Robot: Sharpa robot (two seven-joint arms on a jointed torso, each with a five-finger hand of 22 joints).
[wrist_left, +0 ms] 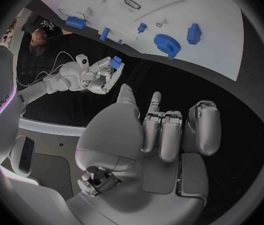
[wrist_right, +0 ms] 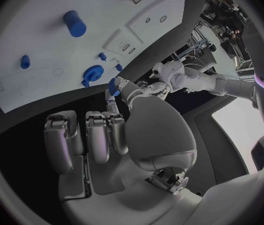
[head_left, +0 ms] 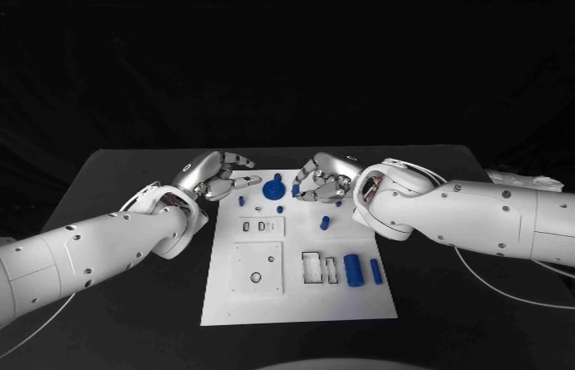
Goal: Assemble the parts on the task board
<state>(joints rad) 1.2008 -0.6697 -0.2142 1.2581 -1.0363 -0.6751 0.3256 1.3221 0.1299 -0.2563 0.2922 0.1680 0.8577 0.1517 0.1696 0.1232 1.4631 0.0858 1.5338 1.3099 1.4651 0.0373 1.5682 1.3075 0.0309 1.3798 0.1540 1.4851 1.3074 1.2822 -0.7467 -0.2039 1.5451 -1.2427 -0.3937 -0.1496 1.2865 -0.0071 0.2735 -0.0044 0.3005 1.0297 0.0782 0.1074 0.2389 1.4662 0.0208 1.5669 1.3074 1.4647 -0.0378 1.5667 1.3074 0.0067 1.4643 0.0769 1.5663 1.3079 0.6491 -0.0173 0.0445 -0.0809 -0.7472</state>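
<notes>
The white task board (head_left: 300,295) lies in the middle of the black table. A blue gear (head_left: 274,191) sits near its far edge, between my two hands. My right hand (head_left: 323,179) hovers over the board's far right part and pinches a small blue part (wrist_left: 115,62) at its fingertips; the same part (wrist_right: 113,86) sits just by the gear (wrist_right: 94,75). My left hand (head_left: 216,176) hangs at the board's far left corner, fingers loosely curled and apart, holding nothing (wrist_left: 163,130).
A thick blue cylinder (head_left: 352,268) and a slim blue piece (head_left: 376,271) lie at the board's near right. A small blue peg (head_left: 323,220) stands mid-board, and a blue block (head_left: 241,201) sits at the far left. Rectangular slots (head_left: 312,268) are beside the cylinder.
</notes>
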